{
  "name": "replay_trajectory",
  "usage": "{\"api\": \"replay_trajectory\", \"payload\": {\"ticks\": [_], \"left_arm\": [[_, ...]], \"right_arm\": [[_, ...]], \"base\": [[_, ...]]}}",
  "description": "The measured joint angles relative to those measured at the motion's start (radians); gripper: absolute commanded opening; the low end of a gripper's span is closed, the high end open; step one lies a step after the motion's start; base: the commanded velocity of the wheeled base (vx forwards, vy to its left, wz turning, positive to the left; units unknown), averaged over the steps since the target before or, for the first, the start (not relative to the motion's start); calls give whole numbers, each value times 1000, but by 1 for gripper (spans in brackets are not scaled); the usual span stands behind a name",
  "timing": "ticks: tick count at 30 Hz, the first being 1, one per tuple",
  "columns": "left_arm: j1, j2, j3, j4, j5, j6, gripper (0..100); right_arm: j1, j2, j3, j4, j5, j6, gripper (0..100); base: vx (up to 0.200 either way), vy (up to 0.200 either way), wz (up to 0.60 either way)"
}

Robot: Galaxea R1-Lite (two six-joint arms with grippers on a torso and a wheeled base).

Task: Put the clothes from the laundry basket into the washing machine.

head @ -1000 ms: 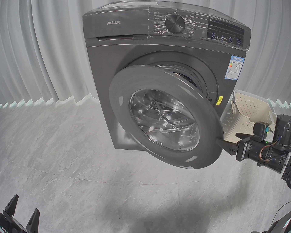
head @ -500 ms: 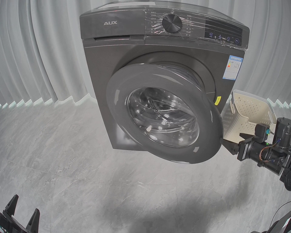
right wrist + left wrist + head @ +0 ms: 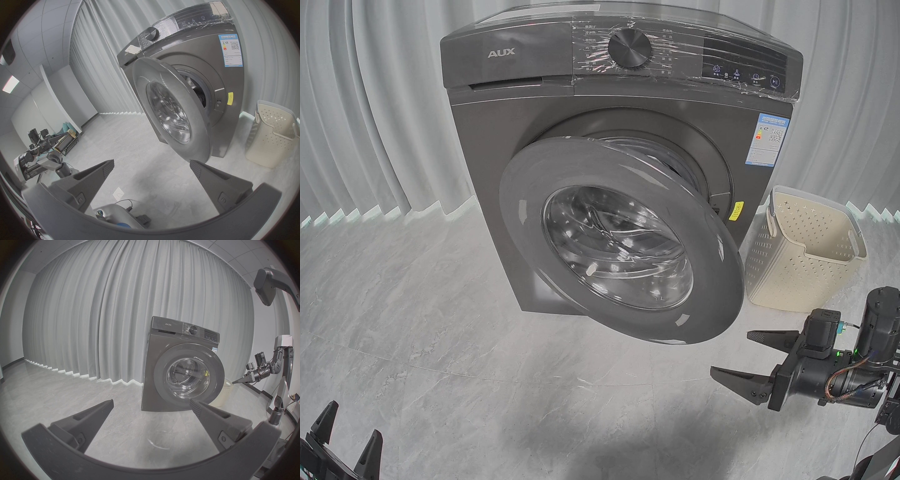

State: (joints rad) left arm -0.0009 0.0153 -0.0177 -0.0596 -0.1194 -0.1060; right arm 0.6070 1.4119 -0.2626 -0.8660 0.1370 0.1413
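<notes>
The grey washing machine [image 3: 487, 125] stands ahead with its round glass door [image 3: 619, 244] swung partly open; the drum opening [image 3: 669, 156] shows behind it. To its right on the floor sits the cream perforated laundry basket [image 3: 806, 250], its inner walls bare. My right gripper [image 3: 731, 353] hangs open and holds nothing, below and to the right of the door's lower rim and in front of the basket. Down at the lower left my left gripper [image 3: 353, 420] is open with nothing in it, far from the machine [image 3: 181, 365]. From the right wrist, the door [image 3: 172, 109] and basket [image 3: 275, 134] lie ahead.
Grey tiled floor [image 3: 456, 325] spreads wide in front and to the left of the machine. Pale curtains [image 3: 375, 112] hang behind it. Some furniture [image 3: 40, 150] is far off across the room.
My right gripper has come away from the door's rim, moving down and back toward me. The whole head picture has shifted, with the machine now more to the left.
</notes>
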Motion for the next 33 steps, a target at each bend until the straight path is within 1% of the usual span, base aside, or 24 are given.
{"api": "replay_trajectory", "payload": {"ticks": [3, 8, 12, 13, 18, 21, 24, 27, 30, 33], "left_arm": [[1, 0, 0, 0, 0, 0, 100], [0, 0, 0, 0, 0, 0, 100], [1, 0, 0, 0, 0, -1, 100], [0, 0, 0, 0, 1, -2, 100], [1, 1, 0, 0, 0, -1, 100], [0, 1, 0, 0, 0, -1, 100], [-1, 0, 0, 1, -1, 1, 100], [-1, 1, 0, 2, -13, 5, 100], [-1, 0, 0, 3, -21, 9, 100], [-1, 1, 0, 3, -23, 10, 100]], "right_arm": [[22, 16, -6, -38, 4, 7, 100], [27, 70, -36, -100, -1, 14, 100], [1, 126, -71, -152, -19, 14, 100], [-10, 139, -83, -171, -26, 13, 100], [-57, 171, -134, -182, -74, 6, 100], [-84, 180, -156, -184, -84, 4, 100], [-89, 183, -157, -183, -85, 4, 100], [-73, 183, -150, -183, -84, 7, 100], [-40, 185, -141, -185, -82, 18, 100], [-24, 187, -142, -205, -81, 20, 100]], "base": [[200, 0, 0], [0, 0, 0], [0, 0, 0], [0, 0, 0], [0, 0, 0], [200, 0, 0], [200, 0, 0], [200, 0, 0], [200, 0, 0], [200, 0, 0]]}}
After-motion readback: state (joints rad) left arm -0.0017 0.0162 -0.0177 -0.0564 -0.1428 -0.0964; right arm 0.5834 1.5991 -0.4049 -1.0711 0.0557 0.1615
